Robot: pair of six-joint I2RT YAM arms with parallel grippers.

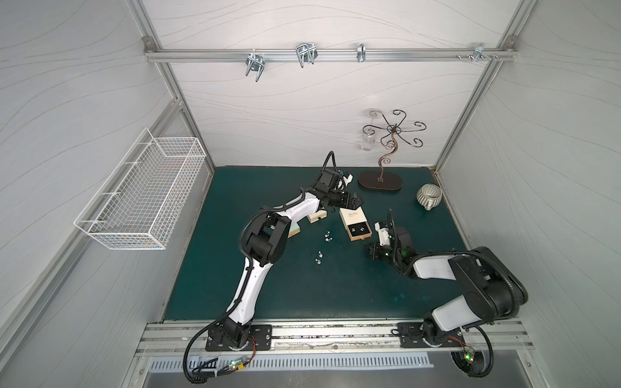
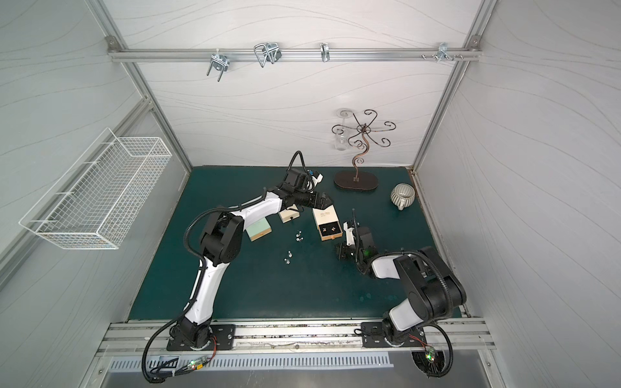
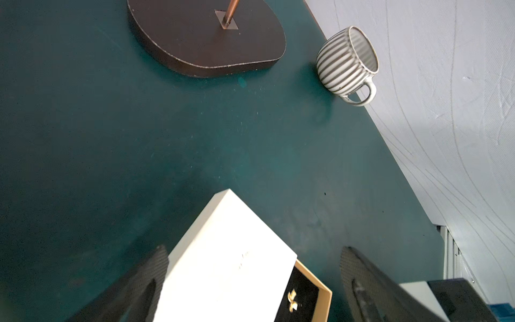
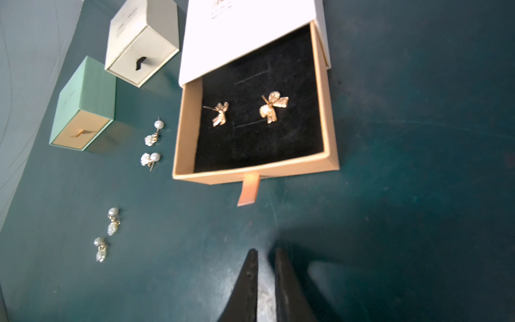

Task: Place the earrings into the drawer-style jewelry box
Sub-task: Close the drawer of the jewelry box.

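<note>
Four loose pearl-white earrings [image 4: 150, 139] lie on the dark teal mat [image 4: 418, 167]; two golden bow studs [image 4: 274, 107] sit in the pulled-out tan drawer [image 4: 325, 117] of the white cardboard jewelry box [image 4: 245, 36] — left gripper [image 3: 254, 249] spread astride its sleeve, right gripper [image 4: 266, 255] pinched together, empty, nearby.

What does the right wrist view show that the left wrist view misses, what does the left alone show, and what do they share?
Right wrist only: the green box, the cream box and four pearl earrings loose on the mat. Left wrist only: the striped mug and the stand's dark base. Shared: the white box with its drawer pulled out, a golden earring inside.
</note>
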